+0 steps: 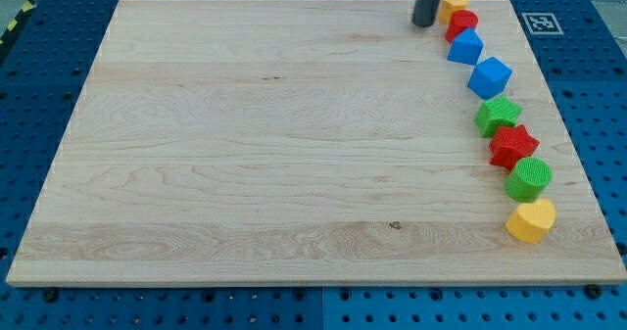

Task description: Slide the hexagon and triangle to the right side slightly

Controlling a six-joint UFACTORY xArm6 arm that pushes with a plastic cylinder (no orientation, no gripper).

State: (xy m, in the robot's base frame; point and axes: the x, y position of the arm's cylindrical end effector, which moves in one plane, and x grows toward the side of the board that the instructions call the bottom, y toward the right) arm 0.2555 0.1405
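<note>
My tip (424, 22) stands at the view's top right, just left of a yellow hexagon block (454, 2) at the board's top edge. Right below the hexagon sits a red round block (462, 23), and below that a blue triangle block (465, 48). My tip is close to the yellow hexagon's left side; I cannot tell if it touches. The blue triangle is down and to the right of my tip.
Further blocks run down the board's right side in a curved line: a blue cube (490, 77), a green star (498, 116), a red star (512, 145), a green round block (529, 178) and a yellow heart (531, 220). The wooden board (265, 144) lies on a blue pegboard table.
</note>
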